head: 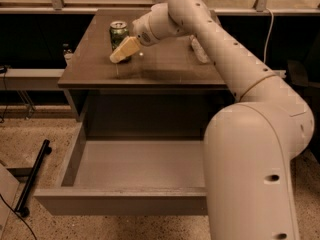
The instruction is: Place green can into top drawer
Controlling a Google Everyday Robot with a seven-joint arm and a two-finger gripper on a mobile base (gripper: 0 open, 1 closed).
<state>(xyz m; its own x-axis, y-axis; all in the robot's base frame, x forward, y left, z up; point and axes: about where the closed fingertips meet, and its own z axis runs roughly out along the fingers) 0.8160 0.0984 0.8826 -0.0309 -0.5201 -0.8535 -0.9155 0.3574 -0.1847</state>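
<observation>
The green can (pixel 119 32) stands upright at the back left of the table top (pixel 165 69). My gripper (pixel 124 50) hangs just in front of the can and slightly to its right, low over the table, close to the can but not around it. The top drawer (pixel 135 164) is pulled wide open below the table, and its smooth grey inside holds nothing. My arm reaches in from the right and covers the drawer's right end.
A clear plastic bottle (pixel 200 51) lies at the back right of the table, partly behind my arm. A black pole (pixel 32 176) lies on the floor left of the drawer. A low shelf (pixel 30 76) runs to the table's left.
</observation>
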